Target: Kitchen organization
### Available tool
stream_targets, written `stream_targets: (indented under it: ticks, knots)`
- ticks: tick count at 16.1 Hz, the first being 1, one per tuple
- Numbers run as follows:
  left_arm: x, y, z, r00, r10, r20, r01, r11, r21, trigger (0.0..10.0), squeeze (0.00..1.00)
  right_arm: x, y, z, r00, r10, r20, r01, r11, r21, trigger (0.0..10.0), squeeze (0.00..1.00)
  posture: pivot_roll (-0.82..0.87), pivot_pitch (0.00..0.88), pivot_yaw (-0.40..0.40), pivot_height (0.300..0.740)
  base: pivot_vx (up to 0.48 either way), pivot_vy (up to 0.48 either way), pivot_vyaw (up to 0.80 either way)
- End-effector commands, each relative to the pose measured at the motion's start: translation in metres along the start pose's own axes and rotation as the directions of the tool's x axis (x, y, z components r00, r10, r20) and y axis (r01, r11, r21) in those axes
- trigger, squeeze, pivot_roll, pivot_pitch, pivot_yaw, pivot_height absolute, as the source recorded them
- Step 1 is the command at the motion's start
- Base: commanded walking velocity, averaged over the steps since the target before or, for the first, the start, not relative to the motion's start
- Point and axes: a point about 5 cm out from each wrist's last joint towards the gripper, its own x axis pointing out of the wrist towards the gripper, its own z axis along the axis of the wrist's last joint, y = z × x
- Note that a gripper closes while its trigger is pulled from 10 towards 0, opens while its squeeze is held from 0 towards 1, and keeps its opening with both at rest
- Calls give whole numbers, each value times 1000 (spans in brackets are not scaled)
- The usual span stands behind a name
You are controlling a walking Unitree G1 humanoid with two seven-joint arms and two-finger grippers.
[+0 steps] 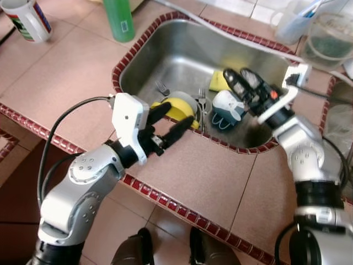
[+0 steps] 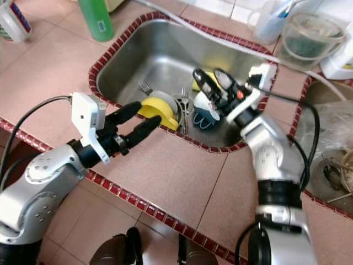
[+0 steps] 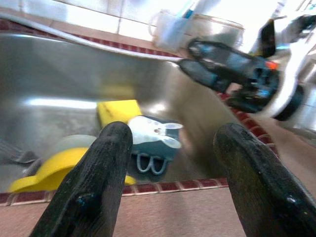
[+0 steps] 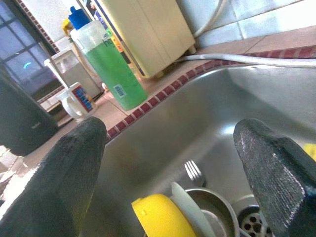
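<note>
Fingers of both grippers stood apart, empty. Sink [image 1: 165, 49] filled frame centre; left gripper [image 1: 165, 126] at its near rim, right gripper [image 1: 241, 83] above white-and-blue mug [image 1: 227, 109]; yellow dish [image 1: 179, 107] centre. Judged step: reaching dishes. Next: lower, close on mug.

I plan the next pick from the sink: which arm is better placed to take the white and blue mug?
Probably the right. The right claw hangs open over the sink, just above the mug; the left claw, also open, sits over the counter edge near the yellow dish.
</note>
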Motion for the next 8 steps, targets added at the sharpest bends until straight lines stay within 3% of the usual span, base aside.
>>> stream_targets:
  ticks: [1, 8]
  knots:
    - [0, 2, -5, 1000, 29, 4, -29, 1000, 2, 10000, 0, -4, 3, 5, 999, 1, 37, 0, 1000, -16, 10000, 1000, -72, 164, -9, 740, 0, 0, 0]
    - [14, 33, -32, 971, 236, 38, -235, 972, -17, 10000, 0, -35, 6, -18, 976, -197, 98, 204, 977, -63, 10000, 1000, -99, 30, 14, 740, 0, 0, 0]
